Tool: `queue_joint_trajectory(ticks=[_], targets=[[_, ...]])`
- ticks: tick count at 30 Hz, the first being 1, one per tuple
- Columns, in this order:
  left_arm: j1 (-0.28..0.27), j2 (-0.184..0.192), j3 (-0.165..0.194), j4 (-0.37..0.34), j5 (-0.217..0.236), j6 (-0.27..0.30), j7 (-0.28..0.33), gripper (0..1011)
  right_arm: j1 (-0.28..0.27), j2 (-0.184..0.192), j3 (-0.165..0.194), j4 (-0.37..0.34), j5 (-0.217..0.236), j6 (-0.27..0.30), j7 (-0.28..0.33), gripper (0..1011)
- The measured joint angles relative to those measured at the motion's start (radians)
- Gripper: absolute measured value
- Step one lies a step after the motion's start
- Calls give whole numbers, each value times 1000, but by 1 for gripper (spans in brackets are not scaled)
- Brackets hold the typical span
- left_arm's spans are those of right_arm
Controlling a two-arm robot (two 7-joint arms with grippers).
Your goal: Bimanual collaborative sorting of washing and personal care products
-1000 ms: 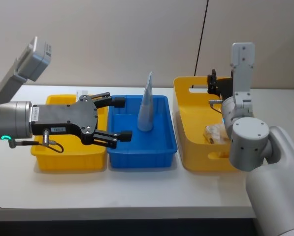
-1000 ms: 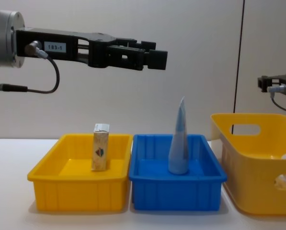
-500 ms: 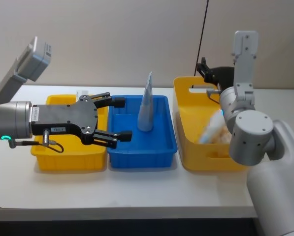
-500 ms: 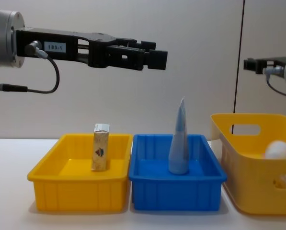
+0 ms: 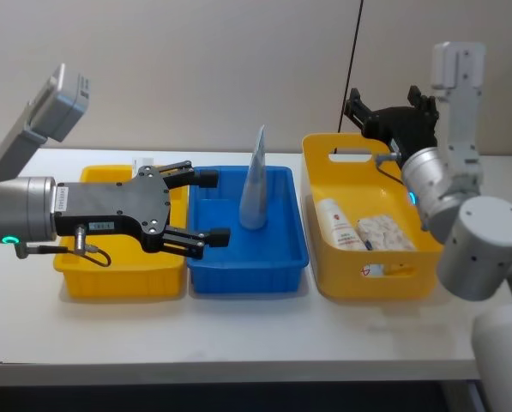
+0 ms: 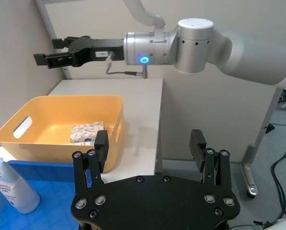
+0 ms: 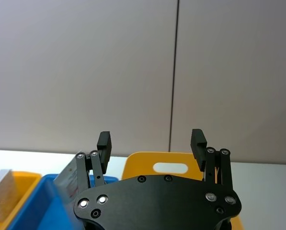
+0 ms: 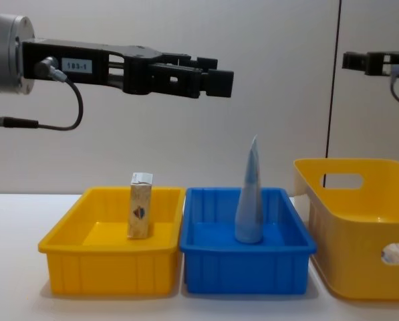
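Behind the left pincer [image 5: 208, 206], spread, beige carton [image 8: 140, 214] mostly hidden, right pincer [image 5: 384, 116] spread.

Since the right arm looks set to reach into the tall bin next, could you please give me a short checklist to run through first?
1. Right gripper open and empty above the tall yellow bin: ok.
2. White pack lying flat in that bin, reachable from above: ok.
3. Left gripper open, high over the trays, away from the tall bin: ok.
4. Pale blue tube upright in the blue tray: ok.
5. Beige carton upright in the yellow tray: ok.
6. White bottle touching the pack: cannot tell.
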Motion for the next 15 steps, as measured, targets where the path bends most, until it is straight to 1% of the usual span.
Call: queue_joint_trajectory(ticks=[2, 3, 4, 7, 10, 13, 15], targets=[[0, 0, 0, 0, 0, 0, 0, 1001, -28, 19, 7, -49, 24, 17, 44, 1002], [0, 0, 0, 0, 0, 0, 0, 1001, -32, 22, 9, -56, 30, 20, 55, 1002], [0, 0, 0, 0, 0, 0, 0, 1001, -48, 33, 13, -81, 44, 30, 79, 1002], [0, 0, 0, 0, 0, 0, 0, 1001, -72, 51, 20, -119, 63, 40, 112, 1002], [0, 0, 0, 0, 0, 0, 0, 1002, -114, 83, 32, -179, 101, 62, 174, 1002], [0, 0, 0, 0, 0, 0, 0, 1002, -142, 105, 42, -215, 121, 71, 208, 1002], [0, 0, 0, 0, 0, 0, 0, 1002, -167, 125, 52, -248, 145, 81, 246, 1002]])
